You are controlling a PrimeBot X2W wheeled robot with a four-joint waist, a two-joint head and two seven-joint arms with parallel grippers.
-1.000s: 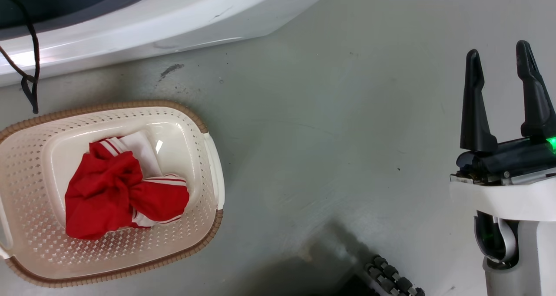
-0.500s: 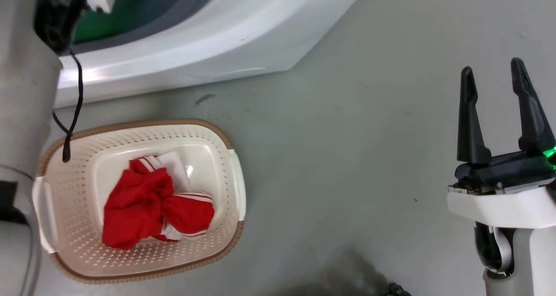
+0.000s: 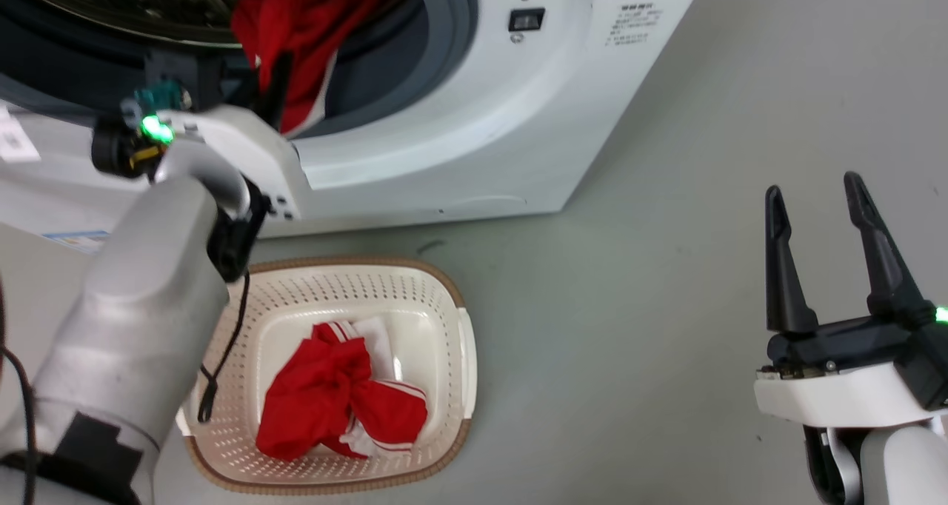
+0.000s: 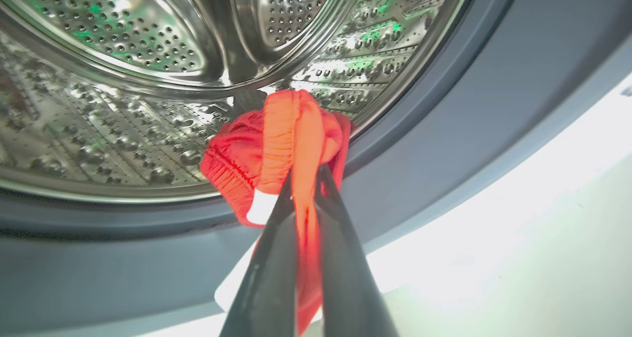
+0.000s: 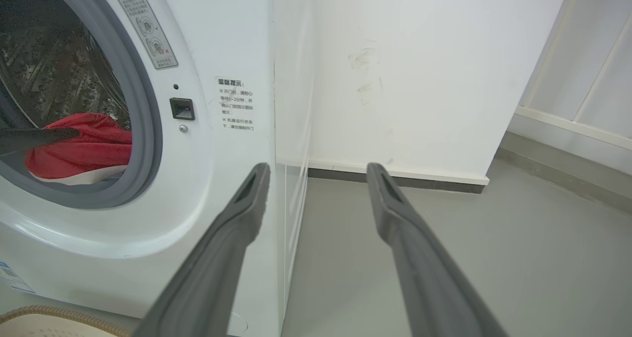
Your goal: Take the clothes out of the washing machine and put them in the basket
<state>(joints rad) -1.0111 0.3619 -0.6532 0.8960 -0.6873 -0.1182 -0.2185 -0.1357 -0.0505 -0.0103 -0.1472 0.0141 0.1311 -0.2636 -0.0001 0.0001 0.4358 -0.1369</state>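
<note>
The right gripper [image 3: 815, 216]: jaws wide, empty. The basket [image 3: 437, 320] holds one red garment [image 3: 326, 398]. The left gripper [image 4: 303, 174]: jaws clamped on the second garment [image 4: 247, 149] at the washing machine [image 3: 481, 120] porthole. Step in hand: extraction. Next: lift clear of the rim, carry over the basket.

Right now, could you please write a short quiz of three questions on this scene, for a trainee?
1. True or false: the right gripper is shut on cloth.
2. What does the left gripper hold? A: a red garment at the mouth of the washer. B: a white towel. C: nothing.
3. Fill in: the other garment lies in the ____.

Key: 1 false, it is open and empty. 2 A. 3 basket.
</note>
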